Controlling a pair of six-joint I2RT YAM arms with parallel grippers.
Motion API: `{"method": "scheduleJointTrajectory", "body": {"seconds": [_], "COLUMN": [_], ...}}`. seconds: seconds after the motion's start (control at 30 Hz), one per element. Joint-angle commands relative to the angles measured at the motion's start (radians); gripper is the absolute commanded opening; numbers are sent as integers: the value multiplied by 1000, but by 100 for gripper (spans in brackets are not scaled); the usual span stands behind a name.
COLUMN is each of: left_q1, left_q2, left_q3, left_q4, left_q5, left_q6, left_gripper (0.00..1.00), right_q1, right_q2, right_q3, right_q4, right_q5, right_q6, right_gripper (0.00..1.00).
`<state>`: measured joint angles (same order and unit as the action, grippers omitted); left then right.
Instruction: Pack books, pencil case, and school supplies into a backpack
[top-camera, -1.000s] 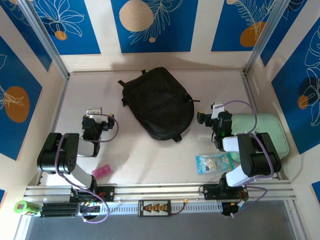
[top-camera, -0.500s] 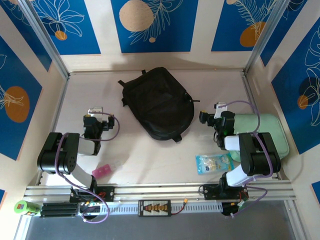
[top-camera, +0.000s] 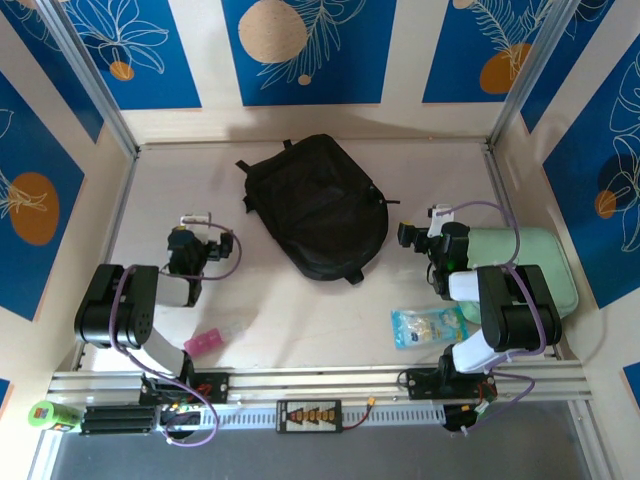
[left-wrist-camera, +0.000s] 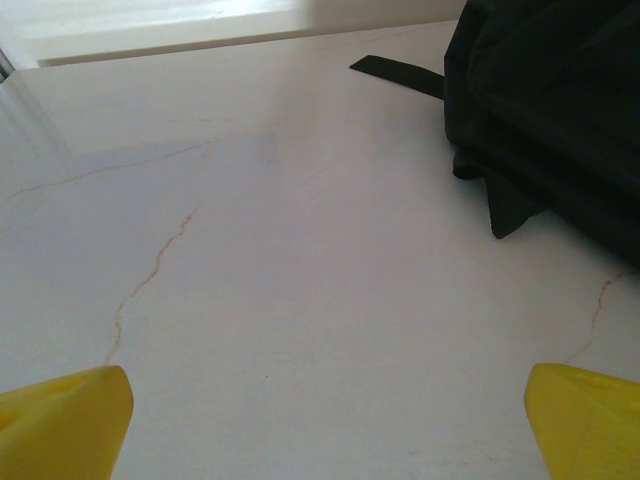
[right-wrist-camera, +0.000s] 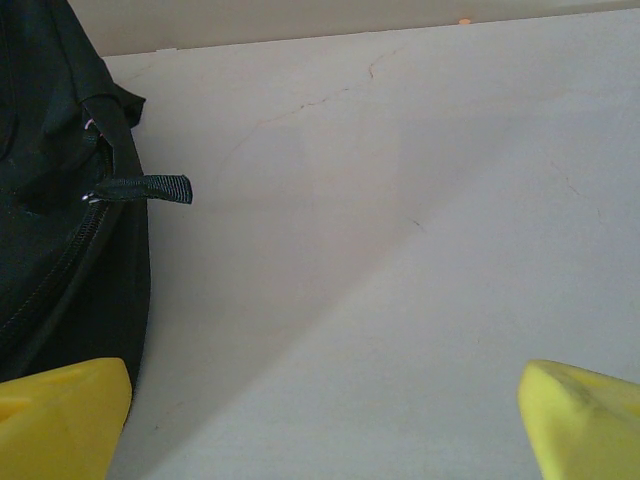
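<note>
The black backpack (top-camera: 315, 205) lies flat at the middle of the table, zipped as far as I can see. My left gripper (top-camera: 188, 238) hovers to its left, open, its yellow fingertips (left-wrist-camera: 60, 420) wide over bare table, with the backpack's edge (left-wrist-camera: 560, 110) ahead to the right. My right gripper (top-camera: 410, 236) sits just right of the bag, open, and the bag's zip side (right-wrist-camera: 50, 200) and pull tab (right-wrist-camera: 150, 188) are ahead to the left. A large mint-green item lies under the right arm. The books are out of view.
A light blue packet (top-camera: 428, 326) lies near the right arm's base. A small pink item (top-camera: 205, 342) rests near the left base. A loose black strap (left-wrist-camera: 395, 75) trails from the bag. Walls close in the table on three sides.
The left gripper has shifted a little forward and to the right. The right gripper has nudged slightly. Both stay open and nothing on the table has moved.
</note>
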<state>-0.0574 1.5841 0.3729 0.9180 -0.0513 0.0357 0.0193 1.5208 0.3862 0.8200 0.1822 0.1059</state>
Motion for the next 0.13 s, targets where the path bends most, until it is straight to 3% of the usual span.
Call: {"method": "scheduleJointTrajectory", "body": {"seconds": [0.0,0.1], "left_q1": [-5,-4], "left_q2": [-18,-18], "left_q3": [13,13], "left_q4": [-1,-1], "left_q5": [31,31], "left_q6": [14,15], "left_gripper": [100,100], "right_q1": [-2,-2], "right_q2": [3,1], "right_q3": [21,17], "right_q4": [3,11], "right_q5": [-13,-13], "right_q6": [8,6], "right_gripper": [99,99]}}
